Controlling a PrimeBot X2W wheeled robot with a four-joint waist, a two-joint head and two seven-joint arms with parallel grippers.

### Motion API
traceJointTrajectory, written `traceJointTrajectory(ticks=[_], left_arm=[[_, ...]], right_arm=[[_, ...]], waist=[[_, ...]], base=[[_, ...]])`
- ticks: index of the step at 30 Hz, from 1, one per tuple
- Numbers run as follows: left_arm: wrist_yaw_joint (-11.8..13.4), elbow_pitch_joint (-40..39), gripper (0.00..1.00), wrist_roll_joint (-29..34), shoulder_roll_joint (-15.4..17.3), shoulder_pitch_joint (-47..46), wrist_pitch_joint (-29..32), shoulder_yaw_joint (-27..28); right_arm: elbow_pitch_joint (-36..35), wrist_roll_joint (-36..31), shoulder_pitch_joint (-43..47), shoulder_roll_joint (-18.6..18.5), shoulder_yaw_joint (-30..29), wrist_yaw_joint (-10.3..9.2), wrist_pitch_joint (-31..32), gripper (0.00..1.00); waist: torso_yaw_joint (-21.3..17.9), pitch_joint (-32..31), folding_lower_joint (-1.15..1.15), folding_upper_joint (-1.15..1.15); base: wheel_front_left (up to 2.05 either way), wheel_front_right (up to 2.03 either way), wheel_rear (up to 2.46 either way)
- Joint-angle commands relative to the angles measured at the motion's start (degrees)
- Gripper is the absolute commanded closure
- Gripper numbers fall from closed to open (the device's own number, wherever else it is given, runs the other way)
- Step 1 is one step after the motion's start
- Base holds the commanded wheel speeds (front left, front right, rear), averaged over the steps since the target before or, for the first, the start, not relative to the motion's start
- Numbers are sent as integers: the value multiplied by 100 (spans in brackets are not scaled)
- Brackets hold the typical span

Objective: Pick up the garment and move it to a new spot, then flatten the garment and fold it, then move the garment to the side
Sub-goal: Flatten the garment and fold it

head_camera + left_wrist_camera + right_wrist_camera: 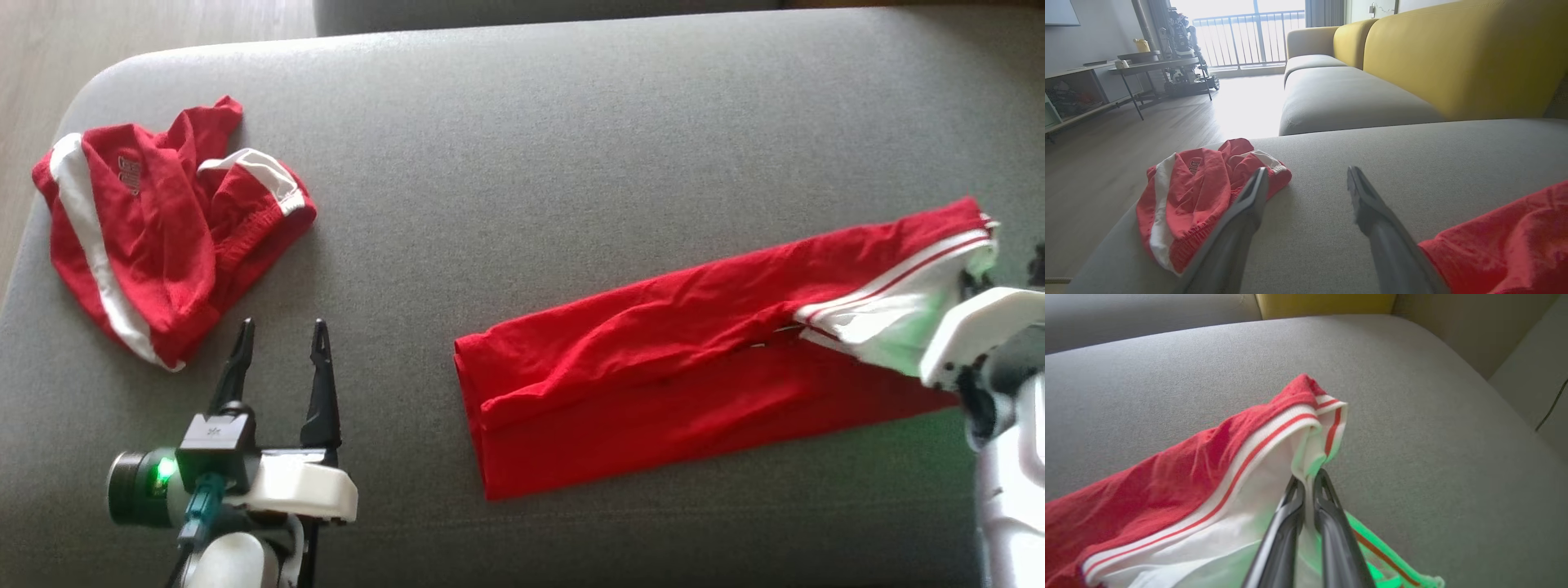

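Hovering low at the near left of the grey seat cushion (571, 122), the left gripper (282, 325) has its two dark fingers spread wide with nothing between them, tips pointing away from the robot. At the near right, the right gripper (1309, 477) is pinched tight on the white, red-striped band at one end of the folded garment (653, 384).

That red piece lies as a long strip on the cushion's right half. Its long axis slants in the head view, from a plain folded end near the cushion's middle, closer to the robot, up to the striped band end at the far right.

The right wrist view gives the pinch itself, with fabric bunched between the closed fingertips and tinted green. In the head view a white wrist housing (980, 327) stands in front of that spot.

Farther left, a crumpled garment (163, 237), red with white stripes, sits heaped by the cushion's rounded corner, well apart from the strip.

Beyond it, the left wrist view takes in a yellow backrest (1453, 53), wood floor (1106, 163), a low table (1155, 65) and a bright balcony railing (1249, 36).
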Motion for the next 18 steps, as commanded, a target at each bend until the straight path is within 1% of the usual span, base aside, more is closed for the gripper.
traceJointTrajectory(ticks=[1, 4, 7, 11, 16, 18], left_arm=[[-6, -168, 0, 11, 24, -173, -70, 165], [-1, -129, 0, 1, 17, -117, -70, 156], [17, -77, 0, -12, 8, -27, -70, 138], [35, -41, 0, -41, -2, 90, -70, 130], [62, -45, 0, -66, -9, 223, -70, 180], [61, -52, 0, -67, -12, 237, -70, 180]], right_arm=[[-224, 125, -160, 55, 153, -2, 59, 100], [-329, 561, -99, 268, 251, -2, 365, 100], [-597, 899, 60, 379, 483, -2, 692, 100], [-1123, 1395, 398, 523, 849, -2, 1200, 100], [-1918, 2190, 836, 627, 1174, -2, 1914, 100], [-2177, 2706, 986, 633, 1378, -2, 2151, 100]], waist=[[-19, -29, 0, 0], [-72, -134, 0, 0], [-128, -285, 0, 0], [-199, -506, 0, 0], [-296, -703, 0, 0], [-311, -728, 0, 0]], base=[[0, 0, 0], [0, 0, 0], [0, 0, 0], [0, 0, 0], [0, 0, 0], [0, 0, 0]])
